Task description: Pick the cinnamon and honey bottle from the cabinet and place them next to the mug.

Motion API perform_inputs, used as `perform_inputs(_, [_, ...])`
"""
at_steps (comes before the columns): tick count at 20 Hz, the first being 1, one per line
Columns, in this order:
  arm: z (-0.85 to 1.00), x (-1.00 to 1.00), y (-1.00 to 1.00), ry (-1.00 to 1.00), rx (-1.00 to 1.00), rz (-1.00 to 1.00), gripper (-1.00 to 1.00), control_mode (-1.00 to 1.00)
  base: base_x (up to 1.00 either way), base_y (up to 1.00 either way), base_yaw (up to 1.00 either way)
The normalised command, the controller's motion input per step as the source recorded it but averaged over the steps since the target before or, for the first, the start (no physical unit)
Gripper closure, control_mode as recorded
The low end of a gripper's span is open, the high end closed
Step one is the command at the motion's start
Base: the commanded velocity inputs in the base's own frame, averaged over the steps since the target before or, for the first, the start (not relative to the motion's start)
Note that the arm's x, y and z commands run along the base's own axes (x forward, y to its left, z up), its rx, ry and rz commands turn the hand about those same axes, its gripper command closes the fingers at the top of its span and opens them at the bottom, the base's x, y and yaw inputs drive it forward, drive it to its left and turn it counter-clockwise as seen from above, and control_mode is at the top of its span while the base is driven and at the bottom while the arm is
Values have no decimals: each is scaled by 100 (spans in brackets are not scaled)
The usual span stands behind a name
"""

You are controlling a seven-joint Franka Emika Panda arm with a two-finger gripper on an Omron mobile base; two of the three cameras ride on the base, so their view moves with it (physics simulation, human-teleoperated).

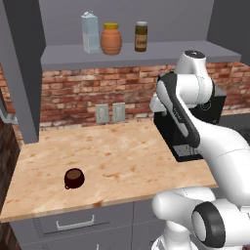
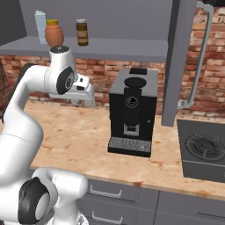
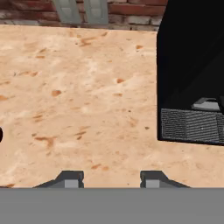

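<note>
Gripper [image 3: 111, 178]: fingers spread, empty, above the counter [image 1: 122, 156]. Mug [image 1: 73, 178]: near the counter's front left edge. Cabinet [image 1: 136, 53] shelf, along its front edge: carton [image 1: 90, 32], honey bottle [image 1: 111, 39], cinnamon [image 1: 141, 36].

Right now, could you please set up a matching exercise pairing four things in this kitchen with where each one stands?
Things:
1. honey bottle
2. cinnamon
3. mug
4. coffee machine

Places:
A. on the wooden counter, near its front edge
B. on the cabinet shelf, between the carton and the brown jar
C. on the counter against the brick wall
D. on the cabinet shelf, rightmost of the three items

Pairs: 1-B, 2-D, 3-A, 4-C
</note>
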Motion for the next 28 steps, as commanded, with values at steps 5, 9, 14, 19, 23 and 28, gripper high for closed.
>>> perform_inputs(5, [23, -30, 2, -15, 8, 0, -100, -100, 0, 0, 0])
perform_inputs(9, [83, -20, 34, -30, 12, 0, -100, -100, 0, 0, 0])
perform_inputs(14, [100, -10, 32, -41, 8, 0, -100, -100, 0, 0, 0])
perform_inputs(19, [100, -4, 27, -39, 6, -4, -100, -100, 0, 0, 0])
perform_inputs(23, [98, 1, 9, -25, 3, -5, -100, -100, 0, 0, 0])
perform_inputs(28, [68, 26, 0, 1, 0, 0, -100, -100, 0, 0, 0])
